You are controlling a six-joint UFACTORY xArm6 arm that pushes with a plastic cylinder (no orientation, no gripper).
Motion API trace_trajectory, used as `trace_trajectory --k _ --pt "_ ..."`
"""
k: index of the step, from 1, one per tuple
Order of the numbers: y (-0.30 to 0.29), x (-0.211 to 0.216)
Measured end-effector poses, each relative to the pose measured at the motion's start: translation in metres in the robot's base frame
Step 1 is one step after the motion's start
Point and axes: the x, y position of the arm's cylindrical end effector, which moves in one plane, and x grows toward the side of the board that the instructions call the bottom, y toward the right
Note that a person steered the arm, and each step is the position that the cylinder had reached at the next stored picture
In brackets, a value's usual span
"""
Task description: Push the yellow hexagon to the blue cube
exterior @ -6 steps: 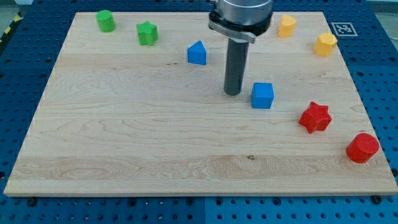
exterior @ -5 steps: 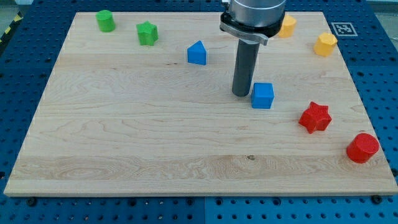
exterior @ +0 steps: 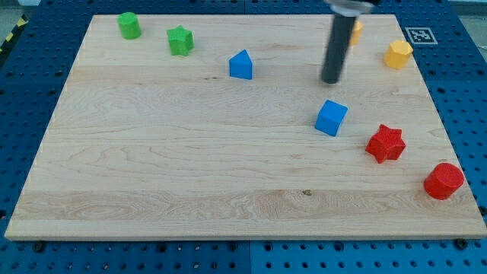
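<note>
Yellow hexagon point(exterior: 397, 54) sits near the top right corner of the bench point(exterior: 152, 175), untouched, well apart from the blue cube point(exterior: 332, 118), which lies lower down and further toward the view's left. A second yellow block point(exterior: 354, 31) shows just behind our rod at the view's top, partly hidden, so we cannot make out its shape.

What has changed in the last half second matters. Our tip point(exterior: 331, 81) was pressed close against the cube's left side; now it stands above the cube in the view, clear of it, and further toward the top right. The cube itself has been nudged a little to the right and down and has turned, so it now rests at an angle instead of square to the bench edge. We judge this as a brush in passing, not a deliberate push: the target has shifted slightly, and any line we plan must aim at its new spot.

We carry no hand, only the rod, so there is nothing to open or close.

The push proper has not begun. Our tip lies between the two blocks, on the wrong side of the hexagon. We judge that we must go round to its upper right side, then drive it down and left toward the cube.
</note>
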Motion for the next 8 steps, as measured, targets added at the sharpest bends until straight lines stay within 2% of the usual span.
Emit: trace_trajectory --k 2,3,4,6,8 --pt "0.164 -0.015" --pt "0.169 -0.050" --pt "0.146 -0.057" --pt "0.042 -0.006" --pt "0.082 -0.060"
